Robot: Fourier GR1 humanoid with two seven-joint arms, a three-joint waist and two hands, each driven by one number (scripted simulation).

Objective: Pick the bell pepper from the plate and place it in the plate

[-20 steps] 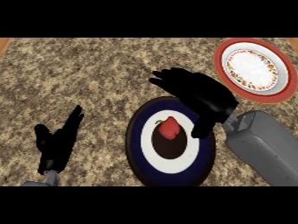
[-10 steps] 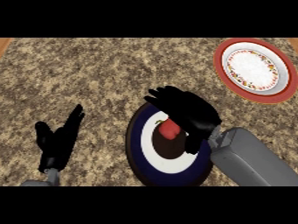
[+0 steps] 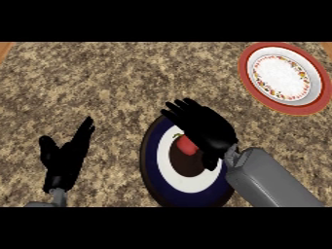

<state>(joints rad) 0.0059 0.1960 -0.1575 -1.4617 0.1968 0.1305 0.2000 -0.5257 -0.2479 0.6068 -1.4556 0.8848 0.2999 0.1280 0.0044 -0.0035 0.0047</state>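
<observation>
Closing in on the pepper
Our right robot hand (image 3: 203, 129) has dropped over the bell pepper (image 3: 188, 144), fingers released, not yet grasping.

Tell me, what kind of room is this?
Probably a kitchen: a speckled stone counter holds a dark blue plate with a red bell pepper and a red-rimmed plate.

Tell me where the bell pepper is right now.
In the head view, the red bell pepper sits on the dark blue plate near the lower centre, partly hidden under the right hand.
</observation>
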